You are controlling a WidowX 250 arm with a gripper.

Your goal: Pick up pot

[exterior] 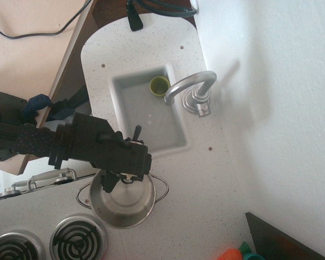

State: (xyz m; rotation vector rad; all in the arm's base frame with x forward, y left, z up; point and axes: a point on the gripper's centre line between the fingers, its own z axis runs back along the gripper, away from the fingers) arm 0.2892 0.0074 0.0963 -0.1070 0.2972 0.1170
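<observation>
The shiny steel pot (123, 205) stands on the speckled counter just below the sink, with a wire loop handle on its left (84, 195) and one on its right (162, 187). My black gripper (118, 181) reaches in from the left and hangs over the pot's far rim. One dark finger (108, 183) points down into the pot at the left, and the other part shows near the rim. The jaws look apart and hold nothing.
A white sink (118, 81) holds a small yellow-green cup (159, 85), with a chrome faucet (192, 88) on its right. Two coil burners (78, 239) (11, 249) lie at the bottom left. An orange and teal toy (237, 253) and a dark panel (276, 241) sit at the bottom right.
</observation>
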